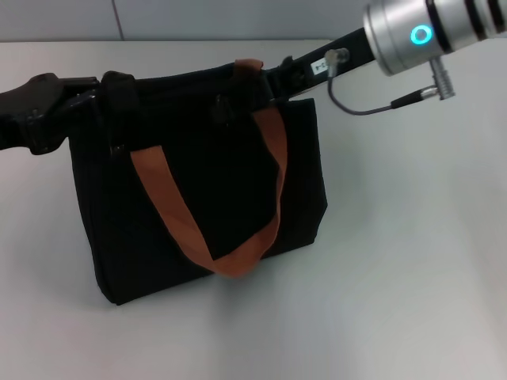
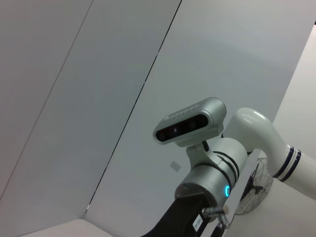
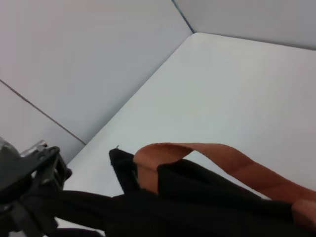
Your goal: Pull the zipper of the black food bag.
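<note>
The left end effector [image 1: 107, 99] is at the top left corner of the black food bag [image 1: 198, 190]; it is pressed together on the bag. The bag stands upright on the white table [image 1: 396, 277], one orange-brown handle [image 1: 238, 214] hanging over its front. The right end effector [image 1: 273, 83] reaches the bag's top right edge, its state unclear, and the zipper is hidden.

The black food bag [image 1: 198, 206] looks matt cloth; its straps [image 1: 170, 210] woven webbing; the table [image 1: 412, 261] smooth, matt.
</note>
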Action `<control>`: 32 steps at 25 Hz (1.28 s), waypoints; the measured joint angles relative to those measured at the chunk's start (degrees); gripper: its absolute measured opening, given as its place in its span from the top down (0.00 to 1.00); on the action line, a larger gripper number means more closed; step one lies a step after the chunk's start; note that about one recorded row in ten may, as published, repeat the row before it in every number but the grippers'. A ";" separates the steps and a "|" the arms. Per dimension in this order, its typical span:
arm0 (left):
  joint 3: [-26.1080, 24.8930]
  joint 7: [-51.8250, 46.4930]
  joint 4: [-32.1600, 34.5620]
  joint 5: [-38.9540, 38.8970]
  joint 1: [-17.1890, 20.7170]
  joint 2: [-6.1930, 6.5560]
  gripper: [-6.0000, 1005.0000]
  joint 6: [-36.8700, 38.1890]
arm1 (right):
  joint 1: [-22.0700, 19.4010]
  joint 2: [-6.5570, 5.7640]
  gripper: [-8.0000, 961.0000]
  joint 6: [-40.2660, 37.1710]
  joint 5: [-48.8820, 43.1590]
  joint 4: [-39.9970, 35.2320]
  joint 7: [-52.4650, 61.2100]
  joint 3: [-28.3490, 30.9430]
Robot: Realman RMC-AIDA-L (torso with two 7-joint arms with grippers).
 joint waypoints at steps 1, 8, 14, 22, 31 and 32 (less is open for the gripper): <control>0.00 0.00 0.00 0.00 0.00 0.00 0.97 0.00 | -0.01 0.09 0.54 0.59 0.00 0.06 -0.01 -0.40; 0.00 0.00 0.04 -0.07 0.00 -0.02 0.97 0.09 | 0.89 0.66 0.59 6.00 0.61 2.81 0.09 -4.38; 0.08 -0.02 -0.08 -0.86 0.35 0.18 0.97 0.49 | -0.02 0.70 0.65 6.08 1.47 2.38 0.02 -4.28; -0.02 -0.17 -0.01 -0.93 0.47 0.12 0.97 0.63 | -1.62 0.51 0.86 2.09 1.56 0.26 0.26 -1.73; 0.00 -0.17 0.01 -0.94 0.38 0.08 0.97 0.63 | -1.61 -0.13 0.99 -1.41 1.55 -1.54 1.24 2.72; 0.00 -0.15 0.01 -1.00 0.37 0.08 0.97 0.63 | -1.53 -0.17 0.99 -1.54 1.50 -1.54 1.33 2.99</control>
